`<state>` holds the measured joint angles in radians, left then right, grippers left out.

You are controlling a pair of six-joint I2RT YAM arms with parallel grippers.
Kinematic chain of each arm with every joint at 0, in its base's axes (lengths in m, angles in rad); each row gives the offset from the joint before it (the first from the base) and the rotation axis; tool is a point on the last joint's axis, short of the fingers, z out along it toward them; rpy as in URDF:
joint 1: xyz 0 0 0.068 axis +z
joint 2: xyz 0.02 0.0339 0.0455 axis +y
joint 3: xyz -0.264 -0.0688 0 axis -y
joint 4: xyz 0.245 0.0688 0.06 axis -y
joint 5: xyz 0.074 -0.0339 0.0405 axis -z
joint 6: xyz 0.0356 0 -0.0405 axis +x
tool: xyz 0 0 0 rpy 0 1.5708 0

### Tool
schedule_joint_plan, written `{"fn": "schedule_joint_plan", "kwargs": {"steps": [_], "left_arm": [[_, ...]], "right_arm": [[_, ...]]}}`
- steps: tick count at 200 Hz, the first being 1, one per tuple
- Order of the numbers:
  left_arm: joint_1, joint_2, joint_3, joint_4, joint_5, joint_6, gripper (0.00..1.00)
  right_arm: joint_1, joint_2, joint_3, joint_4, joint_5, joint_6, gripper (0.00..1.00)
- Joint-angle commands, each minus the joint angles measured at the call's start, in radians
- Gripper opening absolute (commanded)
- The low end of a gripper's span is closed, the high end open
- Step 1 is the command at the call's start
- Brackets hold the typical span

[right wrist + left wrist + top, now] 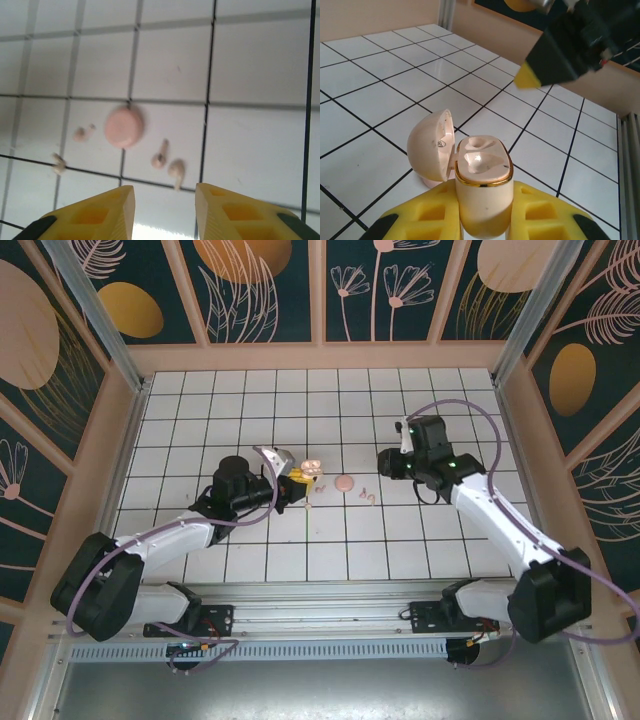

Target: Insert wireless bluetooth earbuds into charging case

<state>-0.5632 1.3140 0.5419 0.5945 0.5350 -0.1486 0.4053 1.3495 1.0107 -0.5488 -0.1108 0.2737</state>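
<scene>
Bright, even light from above falls on the white tiled table (330, 540) in the top view, which is sharp throughout, with only faint soft shadows beside the arms. In the left wrist view the charging case (484, 185) is crisp, its gold rim glinting, while the table's far edge blurs. The right wrist view is hazy and pale, the earbuds (176, 169) smeared, with white glare between the right gripper's (164, 192) fingers.

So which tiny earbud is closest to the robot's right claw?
The rightmost earbud, lying just ahead of the right gripper; the other three lie farther off, leftward.
</scene>
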Motion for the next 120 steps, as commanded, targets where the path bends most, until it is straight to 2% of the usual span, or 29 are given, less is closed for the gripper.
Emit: {"fn": "schedule_joint_plan", "kwargs": {"steps": [1,52,120], "left_arm": [[-0.004,0.01,-0.007,0.069,-0.016,-0.039,0.14],[-0.004,0.01,0.005,0.038,-0.029,-0.021,0.14],[-0.004,0.011,0.006,0.033,-0.04,-0.013,0.14]], "right_arm": [[-0.006,0.121,0.084,-0.149,0.028,0.053,0.38],[0.006,0.305,0.165,-0.208,0.039,0.061,0.39],[0.065,0.46,0.234,-0.229,0.054,0.032,0.39]]}}
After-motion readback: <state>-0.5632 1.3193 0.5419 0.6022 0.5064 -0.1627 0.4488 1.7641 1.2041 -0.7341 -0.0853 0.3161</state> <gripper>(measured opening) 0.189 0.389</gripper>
